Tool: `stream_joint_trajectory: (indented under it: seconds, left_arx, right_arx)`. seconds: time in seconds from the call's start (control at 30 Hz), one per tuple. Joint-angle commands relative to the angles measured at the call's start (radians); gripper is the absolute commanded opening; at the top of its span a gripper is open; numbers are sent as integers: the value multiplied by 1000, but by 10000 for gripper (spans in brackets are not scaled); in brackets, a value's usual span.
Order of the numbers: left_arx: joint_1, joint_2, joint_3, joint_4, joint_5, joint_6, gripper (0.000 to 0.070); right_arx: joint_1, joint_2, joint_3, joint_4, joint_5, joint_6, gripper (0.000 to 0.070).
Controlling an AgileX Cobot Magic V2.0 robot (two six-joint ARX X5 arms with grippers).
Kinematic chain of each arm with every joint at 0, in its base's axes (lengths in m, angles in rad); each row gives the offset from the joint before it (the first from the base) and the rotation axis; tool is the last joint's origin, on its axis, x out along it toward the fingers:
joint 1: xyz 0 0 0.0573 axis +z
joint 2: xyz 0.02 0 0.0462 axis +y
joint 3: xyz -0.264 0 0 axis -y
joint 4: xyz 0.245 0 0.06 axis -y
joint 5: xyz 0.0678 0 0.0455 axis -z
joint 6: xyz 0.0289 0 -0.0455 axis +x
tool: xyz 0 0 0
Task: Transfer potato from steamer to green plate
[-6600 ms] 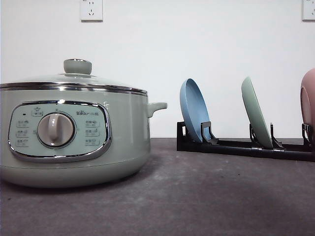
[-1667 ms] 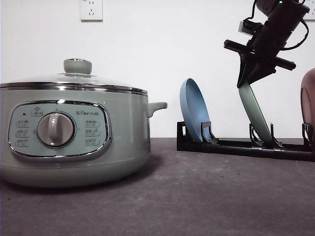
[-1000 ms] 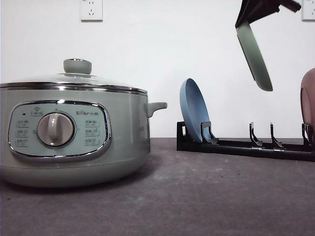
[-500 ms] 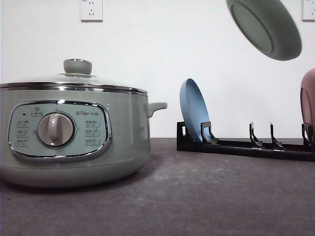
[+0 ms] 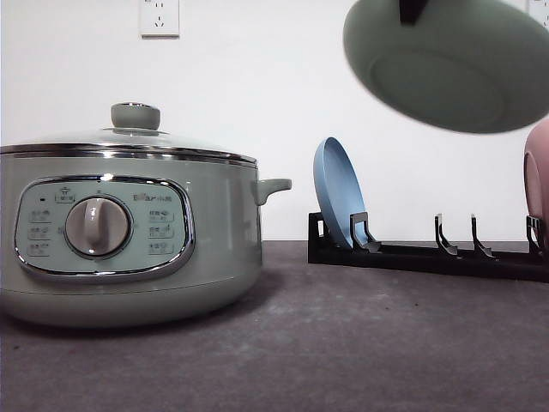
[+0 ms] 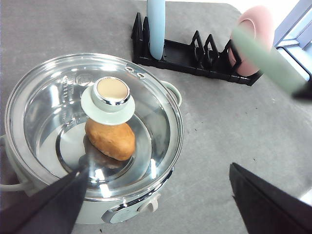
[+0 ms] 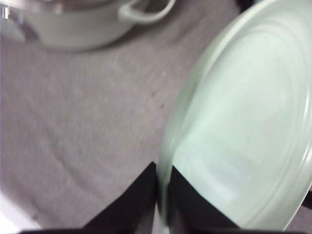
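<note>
Potato (image 6: 110,141): lies inside the steamer (image 6: 92,131), lower left of the left wrist frame, under the closed glass lid (image 6: 58,105) and just below its green knob (image 6: 108,97). Green plate (image 5: 450,64): airborne at upper right of the front frame, underside facing the camera, clear of the black rack (image 5: 429,253) that carries the blue plate (image 5: 339,202). Right gripper (image 7: 163,195): fingers pinched shut on the plate's rim. Left gripper (image 6: 161,202): fingers spread wide, holding nothing, above the steamer. Step judged: fetching the plate; next, set it flat on the table (image 5: 343,343), then lift the lid.
</note>
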Motion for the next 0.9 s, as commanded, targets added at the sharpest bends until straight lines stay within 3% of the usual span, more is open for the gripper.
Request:
stream_joint_trajectory:
  seconds: [0.0,0.4,0.87]
  left_arx:
    - [-2,5,20,11,5,12,595]
    - [-2,5,20,11,4,12,595]
    - [-2,5,20,11,4,12,595]
  right_arx:
    - [36,10,-33,15,22,35,6]
    - [178,29,-372,240,37,89,6]
    - [216,213,-410,310,38,88,6]
